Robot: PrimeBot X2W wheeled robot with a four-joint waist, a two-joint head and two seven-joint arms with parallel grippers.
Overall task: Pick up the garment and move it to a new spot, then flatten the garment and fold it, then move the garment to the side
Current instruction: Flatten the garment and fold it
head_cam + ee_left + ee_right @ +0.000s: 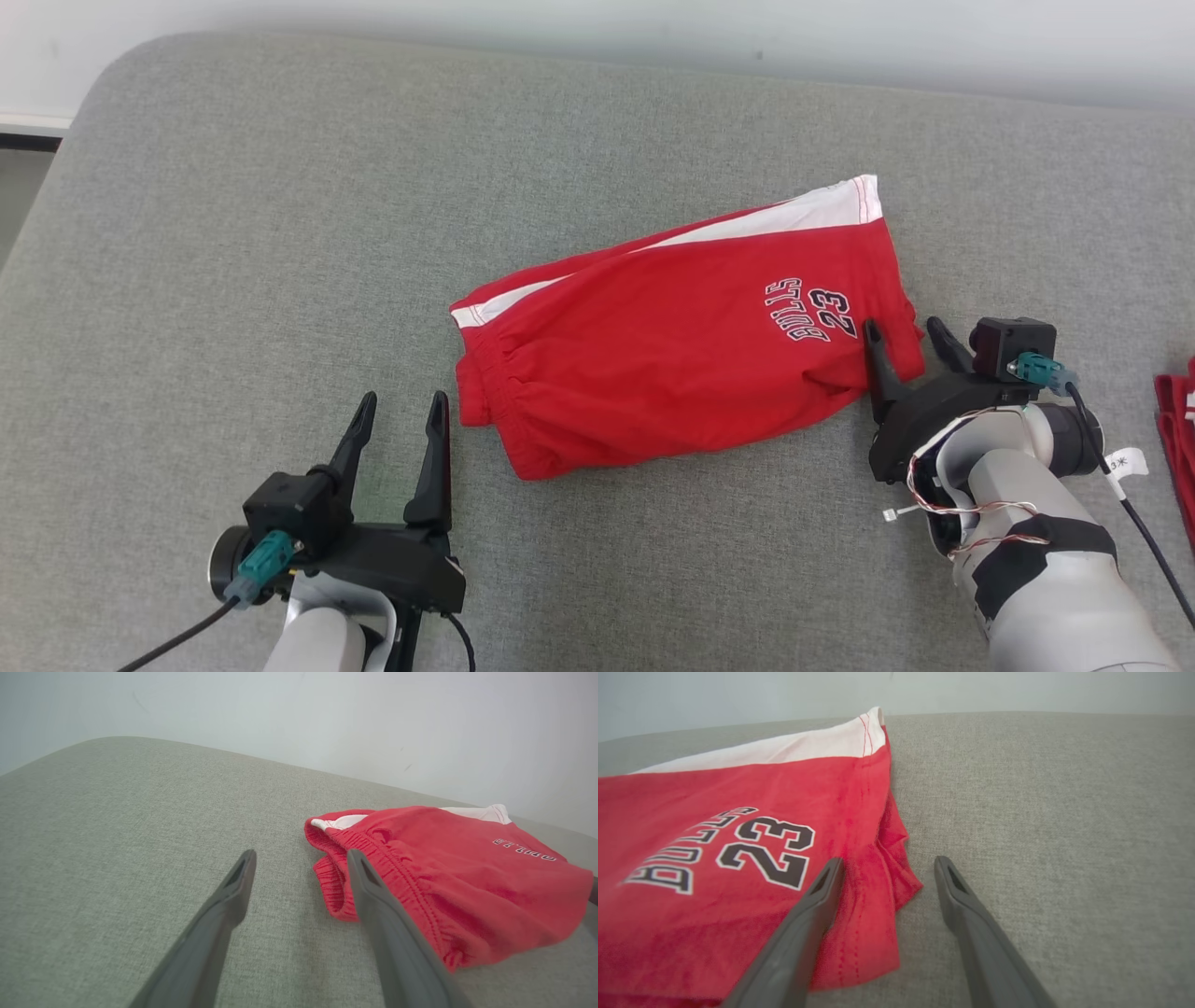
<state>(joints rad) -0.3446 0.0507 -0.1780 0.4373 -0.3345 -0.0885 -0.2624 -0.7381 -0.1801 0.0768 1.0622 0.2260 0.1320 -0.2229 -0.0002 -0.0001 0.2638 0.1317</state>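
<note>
One red garment (pixel 681 355), a pair of shorts printed BULLS 23, lies doubled over at the middle of the head view. It slants from the waistband at lower left to the white-trimmed hem at upper right. It looks folded lengthwise and fairly flat, so I judge the step in hand to be a further fold or the move aside.

The right claw (pixel 903 327), right of middle, stands wide and grips nothing. One finger lies over the hem corner and the other over the bare grey counter (pixel 280 233), which looks like a stance for pinching that corner. The left claw (pixel 403 399), at lower left, is equally wide and empty, just beside the waistband end, probably to take the matching end.

Open counter spreads across the left and upper frame, and its rounded edge is well away at upper left. At the right border a second red cloth (pixel 1178 420) sits near, so room that way is tight.
</note>
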